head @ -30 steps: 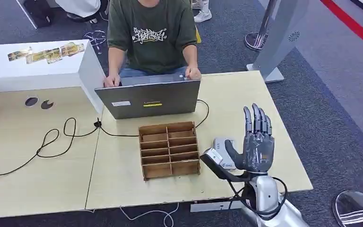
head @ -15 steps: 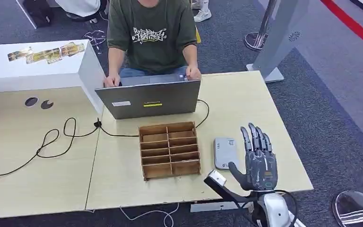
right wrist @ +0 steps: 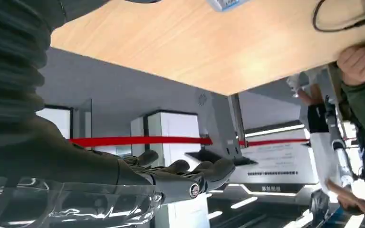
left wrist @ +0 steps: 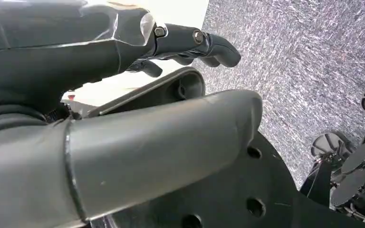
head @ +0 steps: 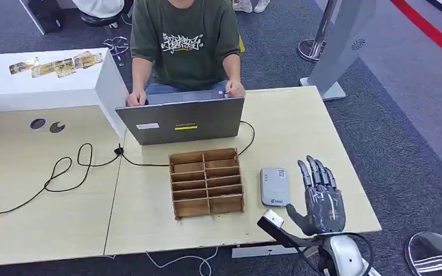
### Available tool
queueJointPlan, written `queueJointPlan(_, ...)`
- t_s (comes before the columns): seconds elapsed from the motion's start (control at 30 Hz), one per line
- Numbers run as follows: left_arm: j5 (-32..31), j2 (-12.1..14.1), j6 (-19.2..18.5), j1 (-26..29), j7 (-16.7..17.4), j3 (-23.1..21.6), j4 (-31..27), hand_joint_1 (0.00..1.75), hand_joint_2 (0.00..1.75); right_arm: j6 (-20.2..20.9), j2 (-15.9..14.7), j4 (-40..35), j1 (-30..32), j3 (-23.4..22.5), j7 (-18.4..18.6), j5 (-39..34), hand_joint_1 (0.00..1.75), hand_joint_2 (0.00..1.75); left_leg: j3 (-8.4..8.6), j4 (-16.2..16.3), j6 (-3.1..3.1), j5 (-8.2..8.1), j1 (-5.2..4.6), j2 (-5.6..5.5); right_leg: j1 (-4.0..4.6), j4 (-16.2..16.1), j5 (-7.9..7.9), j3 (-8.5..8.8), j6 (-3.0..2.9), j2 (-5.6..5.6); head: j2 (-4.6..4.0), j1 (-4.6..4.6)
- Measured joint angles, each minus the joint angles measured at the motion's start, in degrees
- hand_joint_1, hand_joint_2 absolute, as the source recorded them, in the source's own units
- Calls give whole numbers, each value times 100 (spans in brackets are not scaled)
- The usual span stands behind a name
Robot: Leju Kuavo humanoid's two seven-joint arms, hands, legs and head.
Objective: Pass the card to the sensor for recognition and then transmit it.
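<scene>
No card shows in your right hand (head: 321, 198), fingers (head: 316, 172) spread, near the sensor (head: 274, 186) at the surface's right edge; transmitting remains.

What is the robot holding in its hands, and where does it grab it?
Nothing. The right hand is open, fingers spread, beside the grey sensor on the table. The left hand hangs by the floor with open fingers around nothing visible.
</scene>
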Motion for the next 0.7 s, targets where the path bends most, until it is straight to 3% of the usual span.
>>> queueJointPlan(0.3,-55,0,-15,-2,0,74,0,0,0,319,78,188,-321,347,-271,-402,0,175,1,0,0,1,0,0,0,1,0,1,0,0,0,0)
queueJointPlan(0.53,-59,0,-17,-1,0,77,0,0,0,326,85,203,-348,375,-282,-420,0,175,0,0,0,1,0,0,0,1,0,1,0,0,-2,0)
queueJointPlan(0.7,-105,0,-22,-3,0,83,0,0,0,232,319,527,-581,774,-182,-840,0,175,0,0,0,0,0,0,0,1,-1,1,1,0,-2,2)
